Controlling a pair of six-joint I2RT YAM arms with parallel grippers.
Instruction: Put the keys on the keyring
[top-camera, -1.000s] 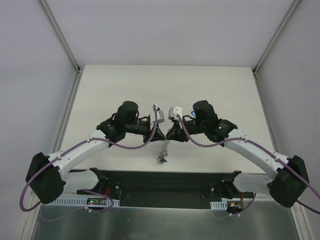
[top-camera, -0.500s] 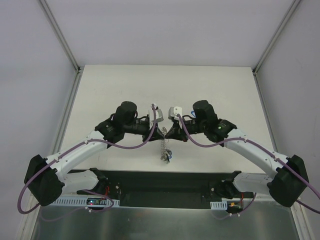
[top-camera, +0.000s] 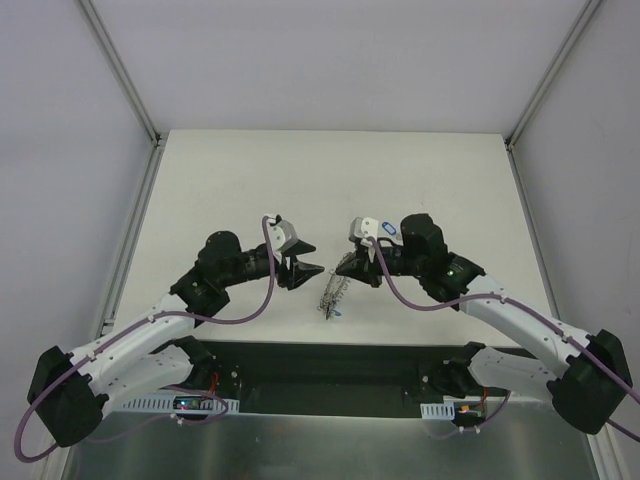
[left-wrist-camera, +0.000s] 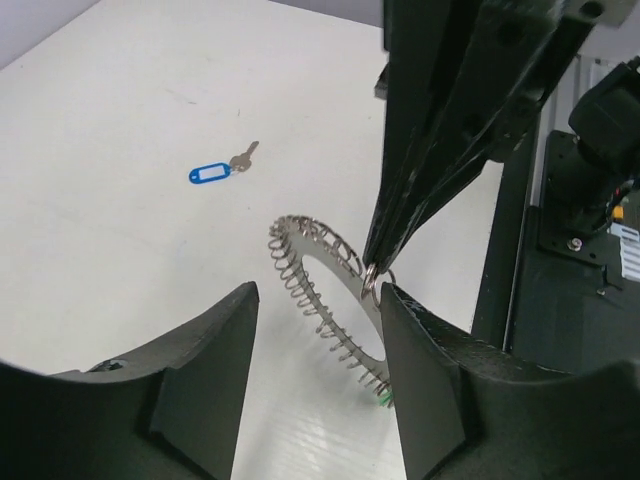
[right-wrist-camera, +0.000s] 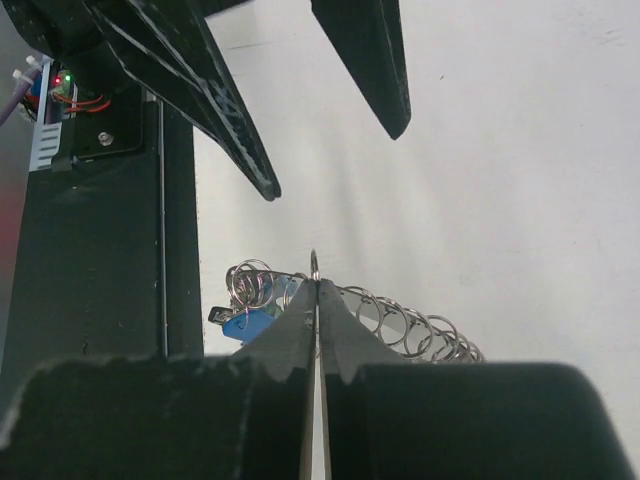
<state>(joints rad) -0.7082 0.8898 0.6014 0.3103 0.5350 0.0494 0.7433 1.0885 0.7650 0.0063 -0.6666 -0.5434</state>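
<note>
My left gripper (top-camera: 308, 262) stands with its jaws apart and nothing between them. In the top view it sits just to the 9 o'clock side of the hanging keyring (left-wrist-camera: 312, 300). From that wrist I see one blue-tagged key (left-wrist-camera: 215, 173) lying flat on the tabletop (top-camera: 450, 170), at about 10 o'clock from the ring and well apart from it. That key is not yet threaded.

The keyring hangs clear of the tabletop near the middle, toward the 6 o'clock edge. It tilts, with its coiled rim running down toward 5 o'clock in the left wrist view. At its low end dangle the threaded keys (right-wrist-camera: 245, 322), one with a blue tag, with a bit of green showing beside them.

My right gripper (right-wrist-camera: 315, 295) is fully closed, pinching a small wire loop on the keyring's upper rim, and the whole ring hangs from that one pinch.

I judge the ring light and springy, likely to swing or twist about so narrow a hold. A second grip on the flat band at its 3 or 9 o'clock side would steady it. The loose key looks thin, light and slippery against the tabletop. Its plastic tag seems the easier part to hold, which would leave the key's own small ring free to meet the coil.
</note>
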